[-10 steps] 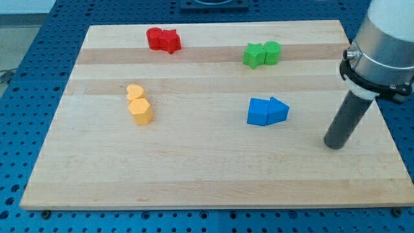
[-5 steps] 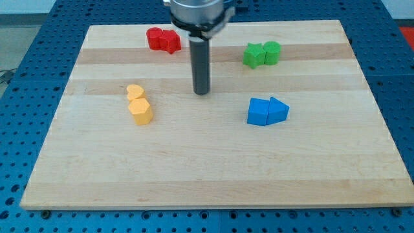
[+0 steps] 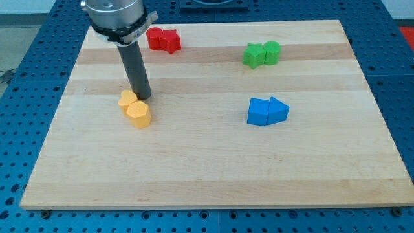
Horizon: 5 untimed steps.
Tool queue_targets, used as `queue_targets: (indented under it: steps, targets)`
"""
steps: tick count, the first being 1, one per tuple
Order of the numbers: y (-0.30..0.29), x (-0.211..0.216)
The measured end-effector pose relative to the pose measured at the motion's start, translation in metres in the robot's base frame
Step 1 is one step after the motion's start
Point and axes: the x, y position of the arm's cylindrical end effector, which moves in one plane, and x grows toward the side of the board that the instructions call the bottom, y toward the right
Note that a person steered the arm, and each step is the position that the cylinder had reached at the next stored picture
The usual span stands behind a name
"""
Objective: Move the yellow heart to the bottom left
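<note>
Cropped by the frame's top edge, the arm's grey housing is seen only in part at upper left, and the rod is lowered from it nearly upright. My tip (image 3: 141, 97) is set against the upper right edge of the yellow heart (image 3: 127, 99), left of centre on the wooden board (image 3: 213, 175). A yellow hexagonal block (image 3: 139, 114) touches the heart from below. Two red blocks (image 3: 163, 39), their shapes unclear, sit at top; two green blocks (image 3: 261, 54) upper right; a blue pair (image 3: 267, 111) right of centre.
</note>
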Motion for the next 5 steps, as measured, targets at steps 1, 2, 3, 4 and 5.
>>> queue_targets:
  steps: [1,2,3,4,5]
  targets:
    - [0.0,0.014]
    - [-0.011,0.019]
    - [-0.036,0.019]
    - [-0.064,0.019]
    - [-0.088,0.019]
